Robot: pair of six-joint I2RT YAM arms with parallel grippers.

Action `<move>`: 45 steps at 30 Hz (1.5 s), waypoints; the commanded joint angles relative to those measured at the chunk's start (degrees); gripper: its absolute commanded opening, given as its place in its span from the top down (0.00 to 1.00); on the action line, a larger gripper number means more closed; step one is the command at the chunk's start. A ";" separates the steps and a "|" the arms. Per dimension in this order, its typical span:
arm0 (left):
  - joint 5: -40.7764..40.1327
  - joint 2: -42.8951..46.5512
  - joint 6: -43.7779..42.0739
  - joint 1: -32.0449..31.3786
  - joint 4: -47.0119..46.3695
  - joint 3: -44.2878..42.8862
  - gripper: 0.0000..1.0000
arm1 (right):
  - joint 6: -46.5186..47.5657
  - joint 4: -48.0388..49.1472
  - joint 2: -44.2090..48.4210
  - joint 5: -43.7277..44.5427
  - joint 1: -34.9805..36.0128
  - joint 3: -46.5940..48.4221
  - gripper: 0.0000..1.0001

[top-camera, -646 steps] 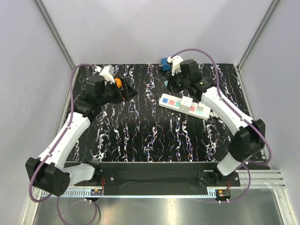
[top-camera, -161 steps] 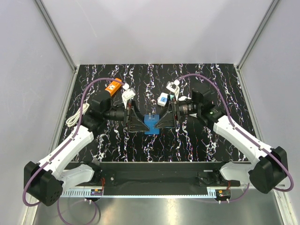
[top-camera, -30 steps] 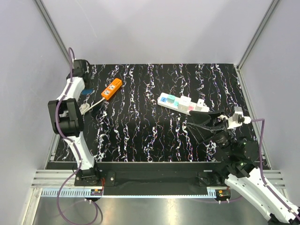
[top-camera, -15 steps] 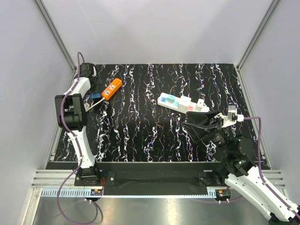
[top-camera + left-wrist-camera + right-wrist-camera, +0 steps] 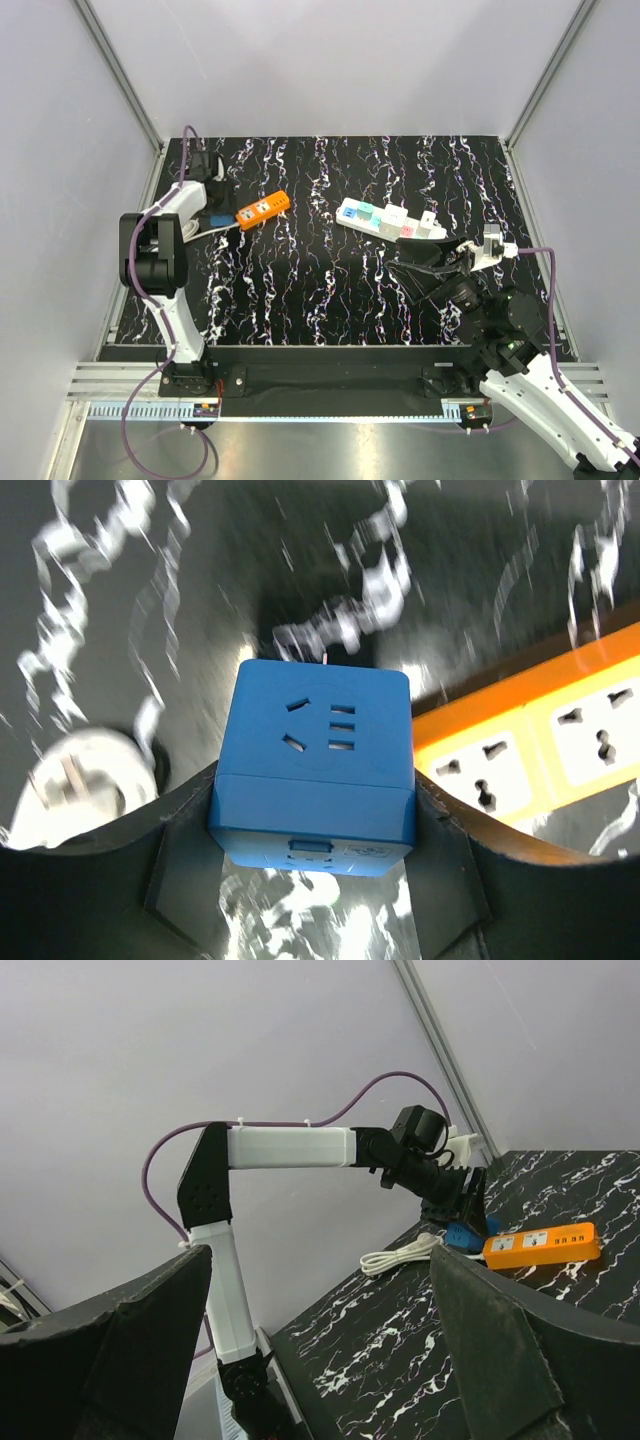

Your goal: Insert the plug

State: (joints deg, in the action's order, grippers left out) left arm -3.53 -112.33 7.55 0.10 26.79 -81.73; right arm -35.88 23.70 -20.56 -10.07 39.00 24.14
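A blue cube plug [image 5: 312, 770] with socket holes on its upper face sits between the pads of my left gripper [image 5: 312, 815], which is shut on its two sides. It hangs low over the black marbled table, just left of the orange power strip [image 5: 545, 735]. From above, the left gripper [image 5: 214, 203] and the blue cube plug [image 5: 219, 216] are at the far left, at the orange power strip's [image 5: 263, 208] left end. My right gripper [image 5: 415, 270] is raised at the near right, open and empty. The right wrist view shows the blue cube plug [image 5: 462, 1236] from afar.
A white power strip [image 5: 390, 220] with coloured sockets lies right of centre. The orange strip's coiled white cable [image 5: 400, 1257] and its white plug [image 5: 85, 780] lie left of the blue cube. Metal frame posts and grey walls bound the table [image 5: 320, 290].
My left arm has swung from the far-left corner toward the orange strip with the blue cube. The orange strip has shifted right and turned. The right arm has risen and moved to the near right.
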 commanded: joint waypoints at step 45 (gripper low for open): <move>-11.50 5.28 1.24 3.33 8.11 4.02 1.00 | 0.46 -20.63 -69.96 12.09 12.32 32.45 1.00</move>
State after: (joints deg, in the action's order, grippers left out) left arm -11.88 -108.01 9.87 3.77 35.22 -78.28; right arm -38.00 0.89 -87.00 0.97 49.93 53.39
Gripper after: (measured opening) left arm 0.640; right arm 0.010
